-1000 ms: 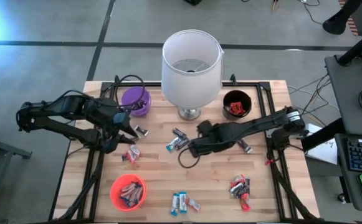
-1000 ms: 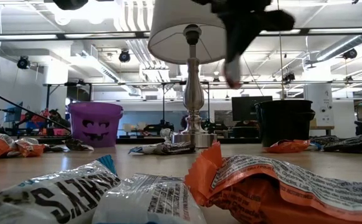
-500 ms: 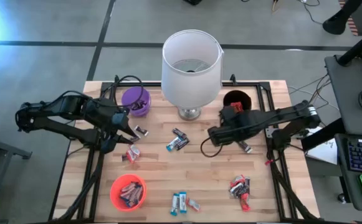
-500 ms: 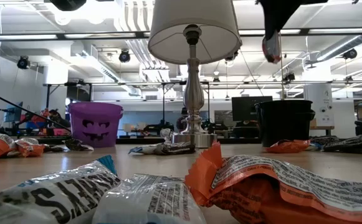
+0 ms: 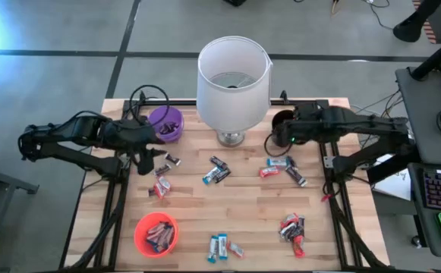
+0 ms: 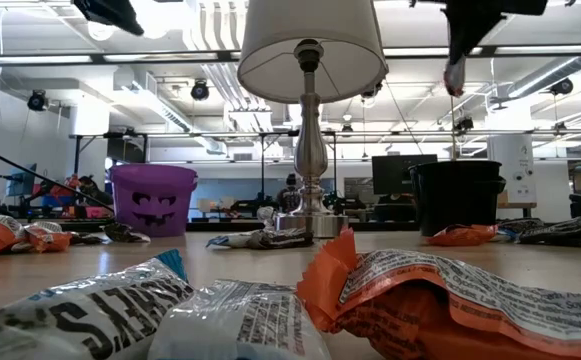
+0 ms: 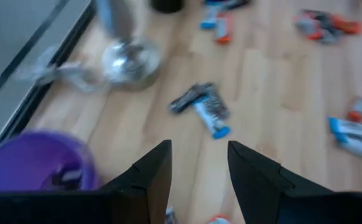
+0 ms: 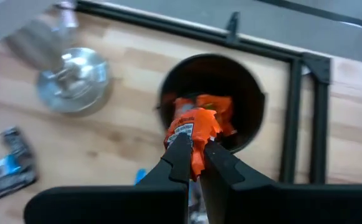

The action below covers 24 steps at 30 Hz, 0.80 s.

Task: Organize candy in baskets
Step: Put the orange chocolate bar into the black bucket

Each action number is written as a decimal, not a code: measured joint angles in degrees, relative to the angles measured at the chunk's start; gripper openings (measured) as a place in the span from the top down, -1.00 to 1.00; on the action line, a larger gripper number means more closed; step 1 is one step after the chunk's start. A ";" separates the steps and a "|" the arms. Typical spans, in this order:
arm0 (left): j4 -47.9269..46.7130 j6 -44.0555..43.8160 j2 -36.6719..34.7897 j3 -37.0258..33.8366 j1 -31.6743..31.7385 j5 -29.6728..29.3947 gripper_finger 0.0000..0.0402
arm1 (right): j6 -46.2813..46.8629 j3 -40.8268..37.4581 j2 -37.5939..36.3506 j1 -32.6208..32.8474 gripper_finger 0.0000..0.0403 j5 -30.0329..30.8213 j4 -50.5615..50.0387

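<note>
My right gripper [image 8: 192, 142] is shut on an orange-red wrapped candy [image 8: 192, 127] and hangs just above the black basket [image 8: 250, 93], which holds more orange-red candy. In the high view that gripper [image 5: 282, 139] covers part of the black basket [image 5: 294, 118]. In the low view the candy [image 6: 455, 74] dangles above the black basket [image 6: 457, 196]. My left gripper [image 5: 147, 152] stands open and empty beside the purple basket [image 5: 165, 121], above loose candy [image 7: 202, 107]. The orange basket [image 5: 156, 233] at the front left holds several bars.
A tall white lamp [image 5: 233, 76] stands at the back middle between the purple and black baskets. Loose candy [image 5: 160, 186] lies mid-table [image 5: 216, 171], right of it [image 5: 279, 164], front right [image 5: 293, 227], front middle [image 5: 220, 246] and near the left gripper.
The right arm has swung from the middle of the table back to the black basket, carrying the orange-red candy. The left gripper has shifted slightly toward the purple basket.
</note>
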 joint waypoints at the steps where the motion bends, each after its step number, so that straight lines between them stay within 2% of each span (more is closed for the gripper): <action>1: -1.02 -1.40 0.00 0.00 0.00 -1.02 0.31 | -1.00 -0.64 -0.68 -1.23 0.96 0.00 0.03; 9: -5.35 -8.26 0.59 -0.04 0.19 -1.67 0.31 | -10.16 -4.13 -3.12 -8.62 0.96 -0.15 0.56; 24: -5.70 -12.67 5.70 -0.04 0.28 -4.14 0.31 | -23.07 -4.83 -3.17 -15.41 0.95 -0.51 2.69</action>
